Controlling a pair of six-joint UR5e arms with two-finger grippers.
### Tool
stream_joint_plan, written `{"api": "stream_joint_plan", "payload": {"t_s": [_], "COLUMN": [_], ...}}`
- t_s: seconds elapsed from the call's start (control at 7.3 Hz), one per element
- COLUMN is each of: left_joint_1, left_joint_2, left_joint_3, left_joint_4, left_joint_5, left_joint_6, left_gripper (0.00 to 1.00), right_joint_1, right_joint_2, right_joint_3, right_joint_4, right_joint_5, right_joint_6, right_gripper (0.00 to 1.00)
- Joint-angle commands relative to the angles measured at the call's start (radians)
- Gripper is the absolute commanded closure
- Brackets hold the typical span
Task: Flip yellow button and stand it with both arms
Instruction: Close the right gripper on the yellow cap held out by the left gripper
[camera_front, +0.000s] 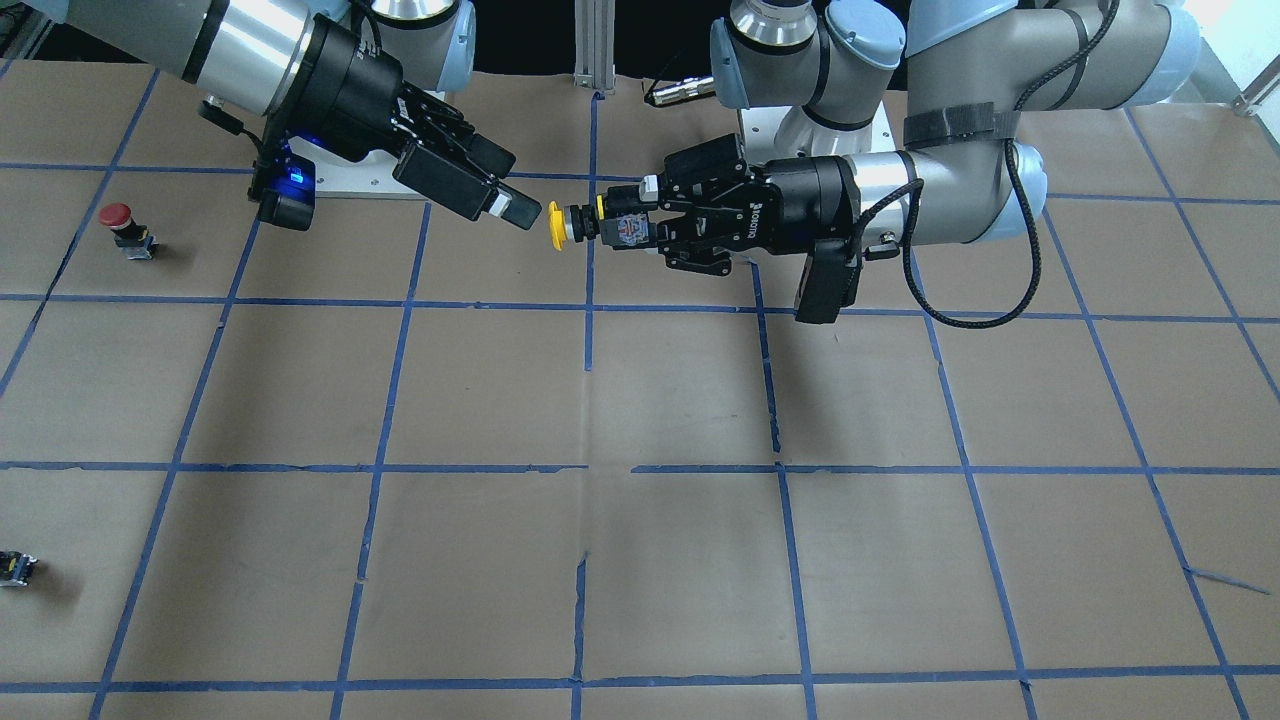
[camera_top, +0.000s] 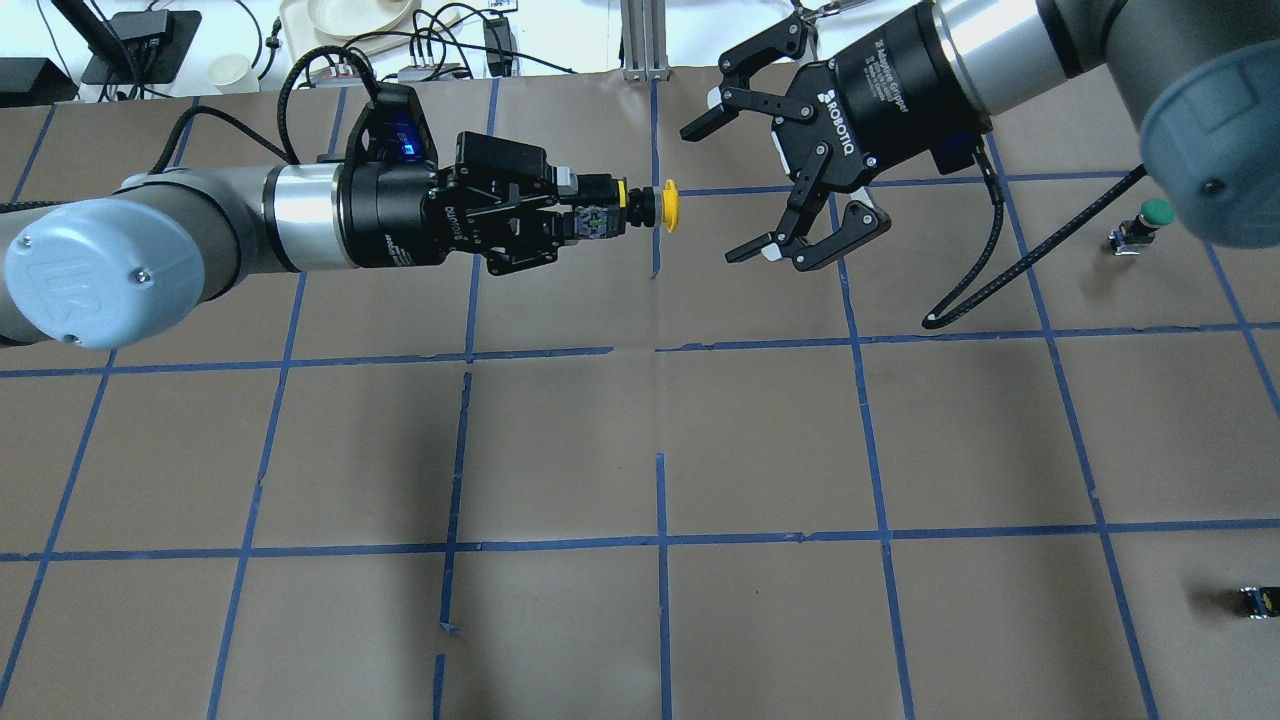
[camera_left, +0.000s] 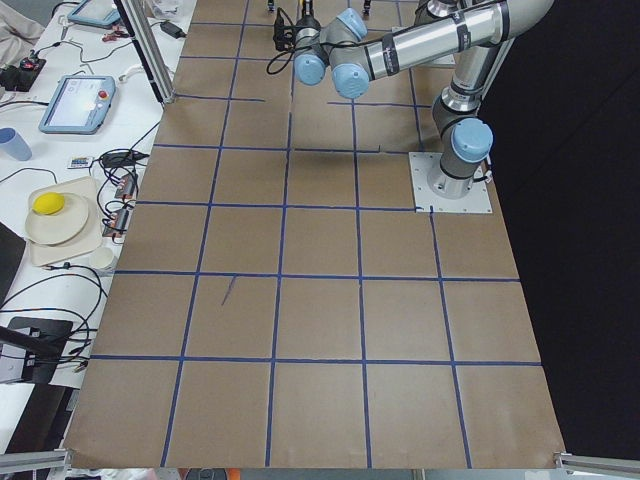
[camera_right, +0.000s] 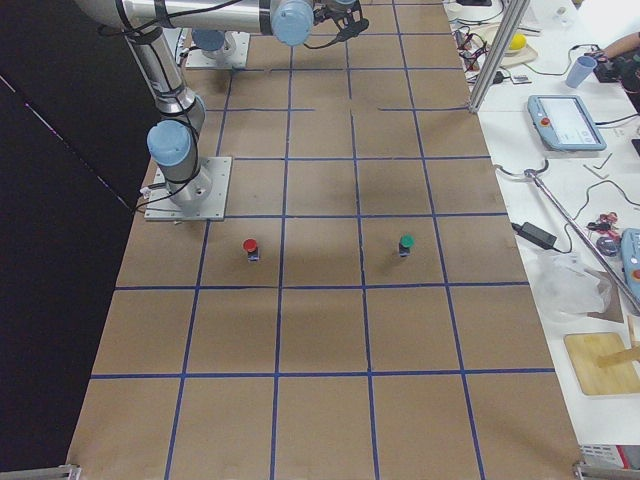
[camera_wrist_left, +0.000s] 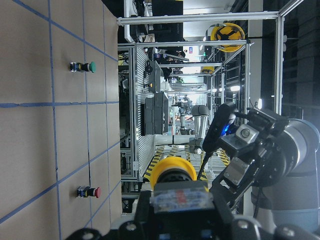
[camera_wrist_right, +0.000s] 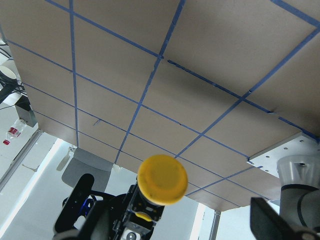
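Note:
My left gripper is shut on the black-and-grey body of the yellow button. It holds the button level above the table, with the yellow cap pointing at my right gripper. The right gripper is open and empty, its jaws spread wide a short gap from the cap. In the front-facing view the cap sits just off the right gripper's fingertips, with the left gripper behind it. The cap shows in the right wrist view and the left wrist view.
A red-capped button and a green-capped button stand on the brown, blue-taped table on my right side. The green-capped one is near the table's right front. Both arm bases stand at the back.

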Motion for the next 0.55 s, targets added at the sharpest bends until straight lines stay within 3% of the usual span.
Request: {"api": "stream_joint_plan", "payload": {"t_s": [0.0,0.41], "left_joint_1": [-0.001,-0.003], "left_joint_2": [0.001,0.004], "left_joint_3": [0.001,0.001], "left_joint_4": [0.001,0.0], "left_joint_5": [-0.036,-0.038], "left_joint_6": [0.002,0.0], "left_gripper": [0.86,0.86], "right_joint_1": [0.029,0.062], "right_joint_2": [0.036,0.035], "right_joint_3": [0.016,0.018], "right_joint_4": [-0.171,-0.163], "right_joint_5": [0.001,0.002], "right_joint_6": [0.152,0.168], "right_gripper": [0.0,0.01]}}
